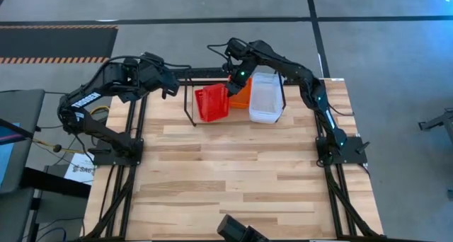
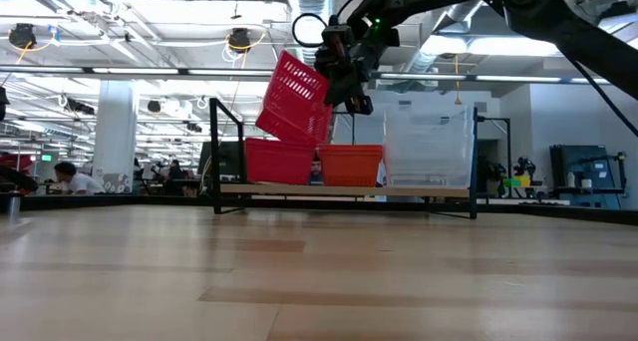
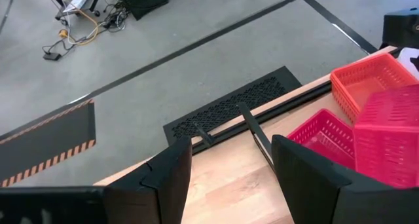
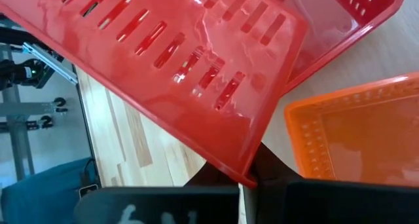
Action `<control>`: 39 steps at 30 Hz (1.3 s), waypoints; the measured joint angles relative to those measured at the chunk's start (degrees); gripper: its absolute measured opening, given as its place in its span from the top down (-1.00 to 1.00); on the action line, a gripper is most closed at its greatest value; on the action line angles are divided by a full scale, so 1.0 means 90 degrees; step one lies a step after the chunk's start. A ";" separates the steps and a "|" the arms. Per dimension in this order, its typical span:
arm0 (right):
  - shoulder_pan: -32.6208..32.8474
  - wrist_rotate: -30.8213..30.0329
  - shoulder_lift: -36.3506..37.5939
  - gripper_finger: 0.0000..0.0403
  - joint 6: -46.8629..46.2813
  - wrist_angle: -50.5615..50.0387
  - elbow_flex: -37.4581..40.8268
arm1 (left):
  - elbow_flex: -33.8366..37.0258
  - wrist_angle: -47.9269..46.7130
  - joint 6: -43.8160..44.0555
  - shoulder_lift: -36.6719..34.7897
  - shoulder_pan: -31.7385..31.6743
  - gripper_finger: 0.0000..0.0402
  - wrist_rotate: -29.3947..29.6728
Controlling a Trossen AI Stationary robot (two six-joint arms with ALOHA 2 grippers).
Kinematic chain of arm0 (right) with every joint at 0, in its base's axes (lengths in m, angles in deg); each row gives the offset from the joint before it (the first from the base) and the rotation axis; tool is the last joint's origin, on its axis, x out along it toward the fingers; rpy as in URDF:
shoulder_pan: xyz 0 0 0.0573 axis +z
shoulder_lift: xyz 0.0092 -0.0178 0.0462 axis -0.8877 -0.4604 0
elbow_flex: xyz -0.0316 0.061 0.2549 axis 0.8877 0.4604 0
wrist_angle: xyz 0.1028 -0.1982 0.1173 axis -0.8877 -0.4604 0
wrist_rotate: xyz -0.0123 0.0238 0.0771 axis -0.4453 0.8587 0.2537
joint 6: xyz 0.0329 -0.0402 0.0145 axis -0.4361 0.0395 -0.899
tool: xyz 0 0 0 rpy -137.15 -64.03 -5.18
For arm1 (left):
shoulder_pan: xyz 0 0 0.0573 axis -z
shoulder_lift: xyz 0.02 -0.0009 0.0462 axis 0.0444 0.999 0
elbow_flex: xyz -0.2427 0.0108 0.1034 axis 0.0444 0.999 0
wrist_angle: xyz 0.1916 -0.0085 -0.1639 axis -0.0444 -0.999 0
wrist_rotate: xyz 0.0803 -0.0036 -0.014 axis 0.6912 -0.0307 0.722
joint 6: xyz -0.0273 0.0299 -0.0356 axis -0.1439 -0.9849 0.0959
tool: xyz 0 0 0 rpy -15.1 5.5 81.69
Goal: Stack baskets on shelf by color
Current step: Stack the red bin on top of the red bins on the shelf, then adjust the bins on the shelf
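The black rod shelf (image 2: 213, 152) stands at the table's far middle. On it sit a red basket (image 2: 279, 162), an orange basket (image 2: 351, 165) and a clear basket (image 2: 429, 147), side by side on their bottoms. A second red basket (image 2: 294, 100) hangs tilted just above the first, with my right gripper (image 2: 347, 82) shut on it. Whether its low corner touches the basket beneath, I cannot tell. My left gripper (image 1: 172, 86) waits open and bare, left of the shelf and high over the table's far left. My right gripper pinches the upper red basket at one corner of its rim (image 4: 247, 173) between its two fingers. The fingers slant down from the table's far right. The basket is lifted clear and steeply tilted, its slotted bottom (image 4: 177, 60) facing the wrist camera, over the red basket on the shelf (image 4: 347, 14).
The shelf's left upright loop (image 1: 188, 104) stands beside the red baskets. Bare wooden tabletop (image 1: 233, 171) spreads from the shelf to the near edge. A dark object (image 1: 241, 231) sits at the near edge. Beyond the far edge is grey floor with a black vent grille (image 3: 229, 106).
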 joint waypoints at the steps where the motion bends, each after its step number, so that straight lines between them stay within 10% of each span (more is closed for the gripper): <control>1: -0.0002 -0.0001 -0.0002 0.99 -0.0002 0.0001 0.0002 | 0.0000 0.0000 0.0003 0.0000 0.0000 0.01 0.0000; 39: 0.0232 0.0184 0.0415 0.66 0.0581 -0.0292 -0.0053 | 0.0000 0.0002 0.0193 0.0002 0.0000 0.01 0.0004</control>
